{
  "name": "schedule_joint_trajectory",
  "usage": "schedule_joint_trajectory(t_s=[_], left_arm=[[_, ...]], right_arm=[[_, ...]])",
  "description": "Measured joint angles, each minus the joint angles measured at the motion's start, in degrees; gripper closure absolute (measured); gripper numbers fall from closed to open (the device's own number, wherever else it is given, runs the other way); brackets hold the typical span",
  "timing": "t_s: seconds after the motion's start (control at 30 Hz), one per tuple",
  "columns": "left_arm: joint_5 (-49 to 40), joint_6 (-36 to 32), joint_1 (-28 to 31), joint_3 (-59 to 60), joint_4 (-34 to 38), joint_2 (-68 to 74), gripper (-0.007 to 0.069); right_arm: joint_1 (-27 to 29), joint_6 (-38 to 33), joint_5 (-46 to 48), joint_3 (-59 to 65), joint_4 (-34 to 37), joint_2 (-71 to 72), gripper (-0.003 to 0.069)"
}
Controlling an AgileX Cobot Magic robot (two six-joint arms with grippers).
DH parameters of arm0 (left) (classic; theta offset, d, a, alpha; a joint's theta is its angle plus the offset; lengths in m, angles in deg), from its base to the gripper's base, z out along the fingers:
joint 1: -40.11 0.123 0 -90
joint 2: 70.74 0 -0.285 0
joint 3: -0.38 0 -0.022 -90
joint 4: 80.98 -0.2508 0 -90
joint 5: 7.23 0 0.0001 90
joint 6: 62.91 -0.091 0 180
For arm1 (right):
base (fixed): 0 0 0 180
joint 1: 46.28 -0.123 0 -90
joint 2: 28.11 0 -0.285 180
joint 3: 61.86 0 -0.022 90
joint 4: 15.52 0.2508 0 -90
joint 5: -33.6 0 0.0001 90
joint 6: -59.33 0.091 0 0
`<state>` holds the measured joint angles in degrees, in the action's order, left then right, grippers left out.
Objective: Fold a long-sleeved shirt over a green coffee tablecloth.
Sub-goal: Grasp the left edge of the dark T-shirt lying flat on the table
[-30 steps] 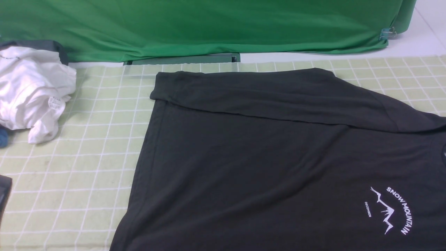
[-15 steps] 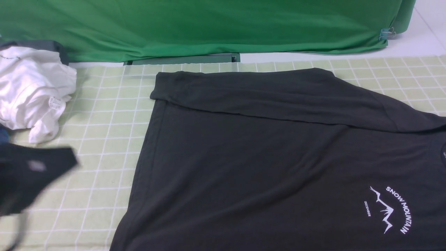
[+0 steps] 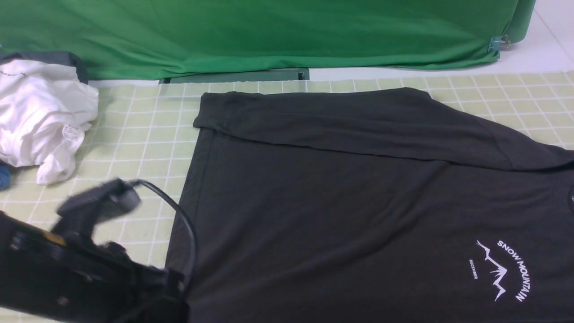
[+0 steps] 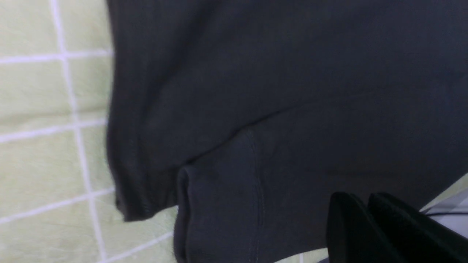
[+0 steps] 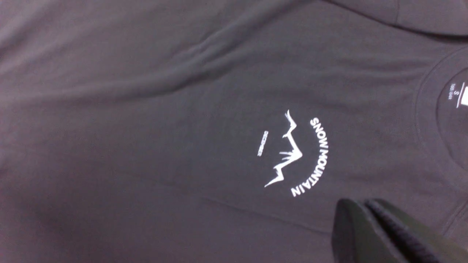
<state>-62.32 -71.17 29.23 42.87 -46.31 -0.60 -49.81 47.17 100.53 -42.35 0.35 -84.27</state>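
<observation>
The left hand (image 4: 360,200) is hanging with its fingers pressed together, pinching nothing, just above the shirt's (image 3: 358,202) near hem corner. Beside it a cuff (image 4: 219,208) is lying on the body cloth, which looks like the near sleeve already laid inward. The right hand (image 5: 360,205) is likewise closed and empty, hovering over the chest near the logo (image 5: 292,153) and the collar (image 5: 435,120).

The shirt is lying flat and face up on the tablecloth (image 3: 134,148), hem toward the robot's left and collar toward its right. The far sleeve (image 3: 341,121) is lying folded along the far edge of the body. So the sleeves appear to be in, while the body itself is showing no fold yet; bringing hem toward collar, or side over side, is probably what is remaining.

The hem edge is running clean and slightly slanted, with the left arm (image 3: 67,269) and its cable loop crowding the near corner. Bare tablecloth is lying open between the hem and a white garment (image 3: 40,116) at the far left. A narrow strip is separating the far sleeve from the green backdrop (image 3: 269,31). On the right the shirt is running out of the front view, so room there cannot be judged.
</observation>
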Motion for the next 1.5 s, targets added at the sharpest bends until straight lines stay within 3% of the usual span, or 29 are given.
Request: schedule_joint_trajectory(t_s=[0.1,0.27,0.5,0.67,0.83,1.27,1.5], left_arm=[[3.9,3.7,-6.7,0.8,-2.8,2.6,0.0536],[8.2,8.3,-11.7,0.8,-10.3,7.6,0.0450],[11.9,10.8,-12.0,0.8,-17.4,13.1,0.0246],[11.6,10.8,-12.0,0.8,-19.6,17.4,0.0174],[11.8,10.8,-12.0,0.8,-19.4,19.4,0.0200],[11.5,8.3,-12.0,0.8,-16.2,19.4,0.0427],[12.0,8.3,-12.0,0.8,-16.1,20.4,0.0438]], right_arm=[[0.0,0.0,-0.5,0.0,0.0,0.0,0.0611],[0.0,0.0,-0.5,0.0,0.0,0.0,0.0594],[0.0,0.0,-0.5,0.0,0.0,0.0,0.0588],[0.0,0.0,-0.5,0.0,0.0,0.0,0.0581],[0.0,0.0,-0.8,0.0,0.0,0.0,0.0569],[0.0,0.0,-1.1,0.0,0.0,0.0,0.0543],[0.0,-0.2,-1.2,0.0,0.0,0.0,0.0536]])
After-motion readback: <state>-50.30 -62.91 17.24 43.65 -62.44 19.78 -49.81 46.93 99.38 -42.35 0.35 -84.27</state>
